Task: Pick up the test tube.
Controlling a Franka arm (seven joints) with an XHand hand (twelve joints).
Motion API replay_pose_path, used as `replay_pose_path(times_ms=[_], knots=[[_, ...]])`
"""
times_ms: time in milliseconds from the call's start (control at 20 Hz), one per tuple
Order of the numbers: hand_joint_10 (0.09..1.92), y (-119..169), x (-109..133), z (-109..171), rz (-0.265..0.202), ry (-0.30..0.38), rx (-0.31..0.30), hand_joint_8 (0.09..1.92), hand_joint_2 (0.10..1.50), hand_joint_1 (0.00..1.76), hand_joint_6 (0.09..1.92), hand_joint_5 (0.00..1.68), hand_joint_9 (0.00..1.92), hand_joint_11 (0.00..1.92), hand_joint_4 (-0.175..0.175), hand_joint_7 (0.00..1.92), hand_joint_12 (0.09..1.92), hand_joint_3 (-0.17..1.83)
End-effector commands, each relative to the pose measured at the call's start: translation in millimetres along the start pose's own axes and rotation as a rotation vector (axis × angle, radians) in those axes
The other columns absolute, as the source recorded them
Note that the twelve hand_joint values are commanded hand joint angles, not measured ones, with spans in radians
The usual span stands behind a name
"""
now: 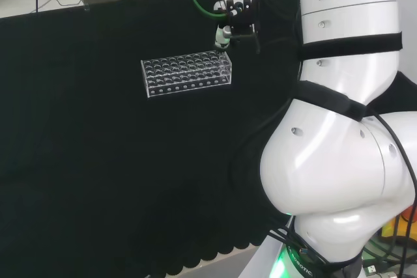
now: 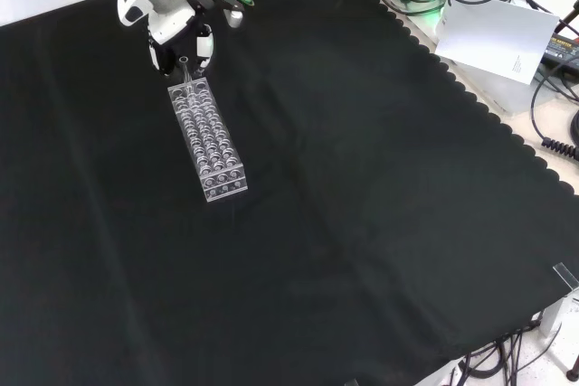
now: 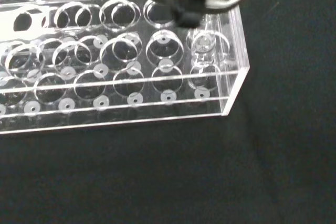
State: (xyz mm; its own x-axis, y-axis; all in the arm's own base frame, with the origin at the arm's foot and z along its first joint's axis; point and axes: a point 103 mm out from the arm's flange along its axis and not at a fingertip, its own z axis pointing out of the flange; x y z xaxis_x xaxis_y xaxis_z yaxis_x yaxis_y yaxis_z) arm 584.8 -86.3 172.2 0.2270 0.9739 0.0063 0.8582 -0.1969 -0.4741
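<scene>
A clear plastic rack [image 2: 207, 141] full of round holes sits on the black cloth of the tabletop [image 2: 362, 223]. The robot hand [image 2: 181, 38] hangs right over the rack's far end in the front view, at the right end in the head view. A thin clear test tube [image 2: 185, 74] stands upright in a hole at that end, its top between the fingers [image 2: 204, 45], which look curled around it, though I can't be sure they touch.
</scene>
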Motion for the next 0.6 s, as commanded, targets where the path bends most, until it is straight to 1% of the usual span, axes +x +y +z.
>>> replay_pose_path(times_ms=[50,200,300,400,450,500,600], knots=[[0.47,-2.2,3.7,-6.8,0.021,-0.007,-0.131,0.89,0.92,1.41,0.48,1.16,1.28,1.29,-0.175,1.25,0.85,0.15],[0.43,-3.1,1.4,-9.7,0.019,0.017,-0.172,0.87,0.94,1.42,0.4,1.19,1.31,1.35,-0.175,1.26,0.82,0.1],[0.38,-3.4,-0.1,-11.9,0.018,0.028,-0.184,0.84,0.94,1.42,0.36,1.21,1.34,1.37,-0.175,1.28,0.8,0.08],[0.59,-4.2,-0.5,-13.7,0.018,0.036,-0.19,0.96,1.0,1.41,0.44,1.13,1.23,1.37,-0.175,1.2,0.82,0.03],[0.66,-4.2,-0.4,-14.4,0.02,0.037,-0.191,1.0,1.02,1.41,0.48,1.1,1.2,1.37,-0.175,1.18,0.82,0.01],[0.7,-3.9,-0.8,-15.1,0.02,0.038,-0.191,1.03,1.03,1.41,0.51,1.08,1.17,1.37,-0.175,1.16,0.83,0.01],[0.74,-3.2,-1.5,-16.2,0.019,0.036,-0.188,1.06,1.04,1.41,0.54,1.05,1.15,1.36,-0.175,1.14,0.84,0.0]])
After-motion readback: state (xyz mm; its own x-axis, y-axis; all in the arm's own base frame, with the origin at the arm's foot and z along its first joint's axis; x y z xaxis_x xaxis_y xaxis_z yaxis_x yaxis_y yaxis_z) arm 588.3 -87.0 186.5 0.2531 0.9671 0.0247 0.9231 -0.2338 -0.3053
